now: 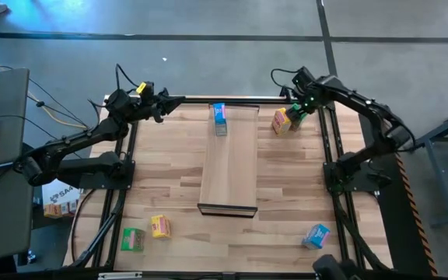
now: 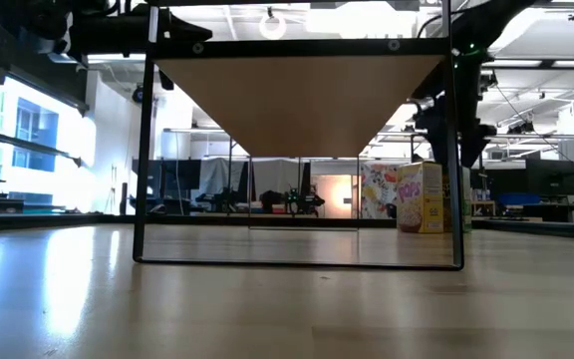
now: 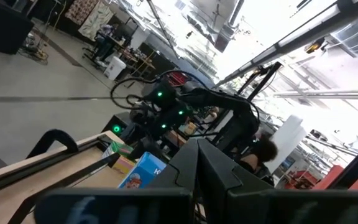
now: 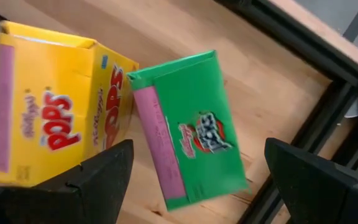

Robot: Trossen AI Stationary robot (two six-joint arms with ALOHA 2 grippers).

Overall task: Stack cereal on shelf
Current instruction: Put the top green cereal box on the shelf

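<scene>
The shelf (image 1: 229, 159) runs down the middle of the table (image 1: 286, 225), and one cereal box (image 1: 219, 119) stands on its far end. To the right of that end, near the table's far right corner, two more boxes (image 1: 283, 121) sit touching each other on the table, with the right gripper (image 1: 300, 110) spread wide just above them; the left gripper (image 1: 162, 106), closed, sits near the far left corner. At the near edge, two boxes (image 1: 147, 232) lie side by side to the left of the shelf and one box (image 1: 316, 236) lies alone to its right.
</scene>
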